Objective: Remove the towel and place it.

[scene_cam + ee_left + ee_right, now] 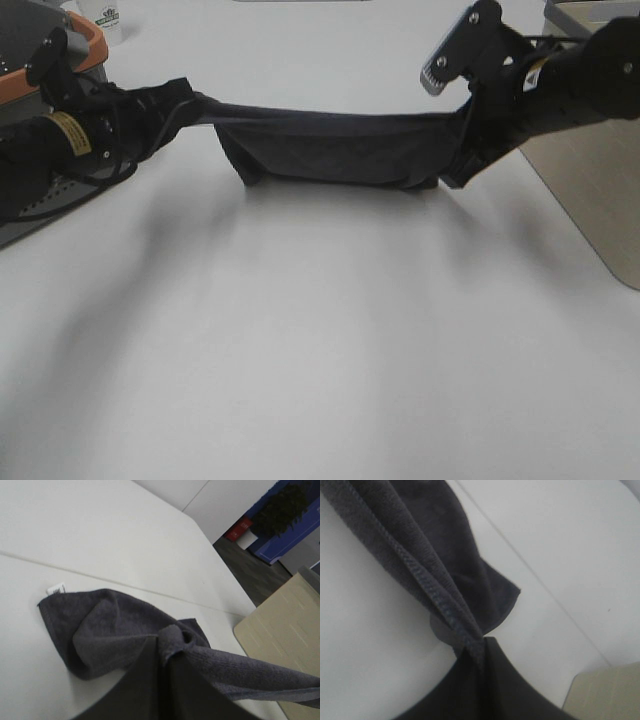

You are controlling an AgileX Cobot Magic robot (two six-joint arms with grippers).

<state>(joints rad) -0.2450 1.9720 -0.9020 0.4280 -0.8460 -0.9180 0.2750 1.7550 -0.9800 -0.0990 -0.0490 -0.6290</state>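
Observation:
The dark charcoal towel [330, 145] hangs stretched between my two grippers above the white table [320, 350], its lower fold sagging down to the surface. My left gripper [190, 100] is shut on the towel's left corner. In the left wrist view the bunched cloth [172, 642] is pinched at the fingertips, and a loose flap with a white tag [56, 588] lies on the table. My right gripper [458, 165] is shut on the towel's right corner. The right wrist view shows the hemmed edge [435, 595] running into the closed jaws.
A grey basket with an orange rim [88, 40] and a white paper cup stand at the back left. A beige box with a grey rim stands at the right.

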